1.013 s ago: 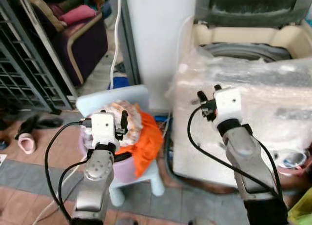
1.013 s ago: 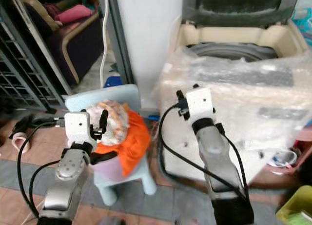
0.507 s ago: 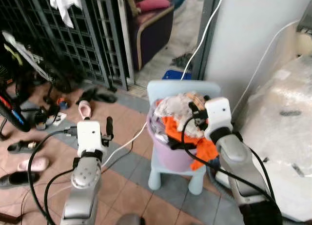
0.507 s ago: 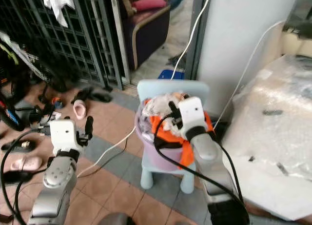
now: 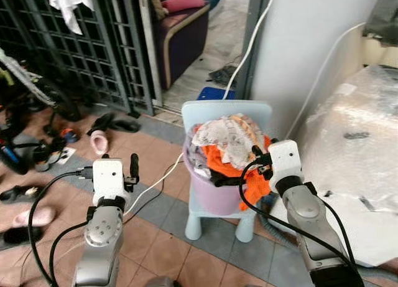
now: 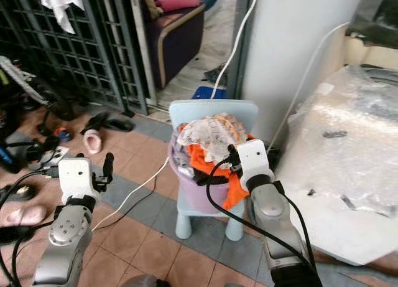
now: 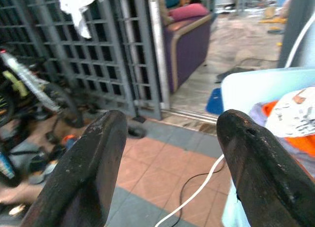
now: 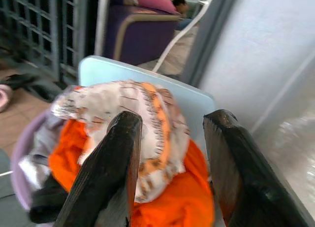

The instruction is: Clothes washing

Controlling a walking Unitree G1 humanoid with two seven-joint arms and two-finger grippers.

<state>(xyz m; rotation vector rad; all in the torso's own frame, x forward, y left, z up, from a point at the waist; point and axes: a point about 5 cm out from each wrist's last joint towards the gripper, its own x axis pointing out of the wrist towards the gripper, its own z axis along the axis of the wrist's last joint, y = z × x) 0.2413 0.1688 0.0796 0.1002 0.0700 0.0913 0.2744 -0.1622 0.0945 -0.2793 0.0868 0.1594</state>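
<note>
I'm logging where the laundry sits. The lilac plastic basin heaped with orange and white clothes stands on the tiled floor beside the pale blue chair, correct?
Not on the floor: the left eye view shows the lilac plastic basin of orange and white clothes standing on the seat of the pale blue chair.

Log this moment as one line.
right gripper open near laundry basket | left gripper open, over floor | basket on blue chair

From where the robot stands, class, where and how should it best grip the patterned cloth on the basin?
Probably pinch the patterned cloth at its bunched crown, coming from above and the front. It lies heaped atop the basin, and the open right gripper already faces it.
</note>
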